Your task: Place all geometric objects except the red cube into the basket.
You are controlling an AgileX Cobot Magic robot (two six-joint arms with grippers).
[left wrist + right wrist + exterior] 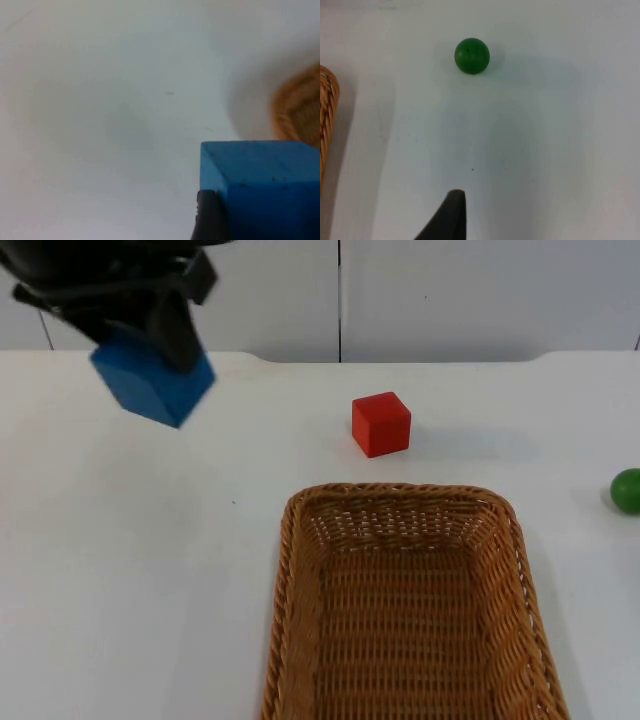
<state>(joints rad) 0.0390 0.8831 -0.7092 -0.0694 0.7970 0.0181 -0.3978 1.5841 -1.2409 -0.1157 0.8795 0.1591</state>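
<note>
one blue block [153, 385] clamped in the left end effector [160, 360], raised above the table [120, 570]; right's state unclear

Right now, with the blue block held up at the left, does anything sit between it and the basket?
Nothing visible does. The left claw holds the blue block above bare white table, and the basket lies open to its right. The red cube sits beyond the basket's far rim, off that path.
</note>
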